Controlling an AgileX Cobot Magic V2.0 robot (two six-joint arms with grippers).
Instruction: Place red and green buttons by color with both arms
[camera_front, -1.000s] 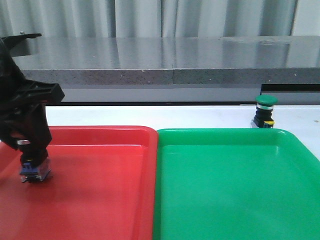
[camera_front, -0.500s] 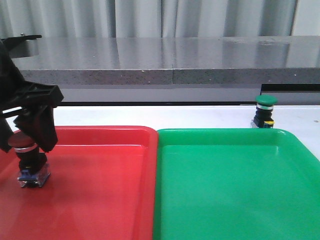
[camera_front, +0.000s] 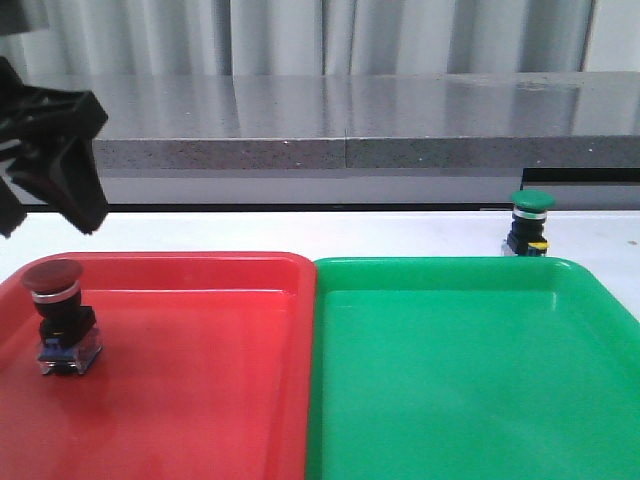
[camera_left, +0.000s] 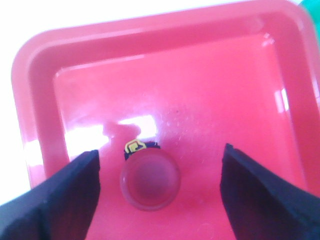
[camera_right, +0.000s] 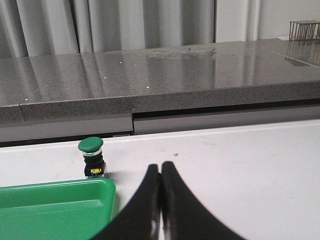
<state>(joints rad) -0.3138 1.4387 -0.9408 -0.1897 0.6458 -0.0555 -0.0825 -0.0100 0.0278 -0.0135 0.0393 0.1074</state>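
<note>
Red button (camera_front: 60, 318): you will find it upright inside the red tray (camera_front: 200, 380), near that tray's left end; dark red cap on top, silver collar, black body, bluish base resting on the tray floor. Nothing touches it.
Red button, left wrist view (camera_left: 149, 178): you look down on its cap, which lies between the two fingers and clear of both.
Left hand (camera_left: 159, 186): spread wide and holding nothing; in the front view you see it (camera_front: 45, 160) raised above the red tray, over the button.
Green button (camera_front: 530, 223): it stands upright on the white worktop (camera_front: 400, 232), just behind the far right corner of the green tray (camera_front: 470, 380), outside the tray.
Green button, right wrist view (camera_right: 92, 158): it sits just beyond the tray corner (camera_right: 55, 205).
Right hand (camera_right: 160, 200): fingers pressed together with nothing between them; it is apart from the green button.
Trays: red on your left, green on your right, long edges touching.
</note>
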